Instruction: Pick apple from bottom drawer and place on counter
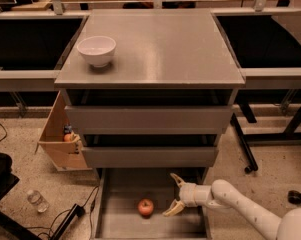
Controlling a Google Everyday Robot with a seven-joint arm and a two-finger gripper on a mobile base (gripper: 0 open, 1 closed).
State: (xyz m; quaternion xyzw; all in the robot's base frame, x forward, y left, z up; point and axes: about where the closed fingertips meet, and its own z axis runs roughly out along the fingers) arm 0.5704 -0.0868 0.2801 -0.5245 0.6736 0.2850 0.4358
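Observation:
The apple (pixel 145 207) is small, round and red-orange and lies on the bare grey floor of the open bottom drawer (pixel 120 224), near the drawer's middle. My gripper (pixel 173 195) is inside the drawer space just right of the apple, its two tan fingers spread open with one above and one below, a short gap from the fruit and holding nothing. The white arm reaches in from the lower right. The counter (pixel 160 44) is the grey slab on top of the cabinet.
A white bowl (pixel 96 50) stands on the counter's left front. Two closed drawers (pixel 150 119) sit above the open one. A cardboard box (pixel 60 139) with a small orange item stands left of the cabinet. A plastic bottle (pixel 37 200) and cables lie on the floor.

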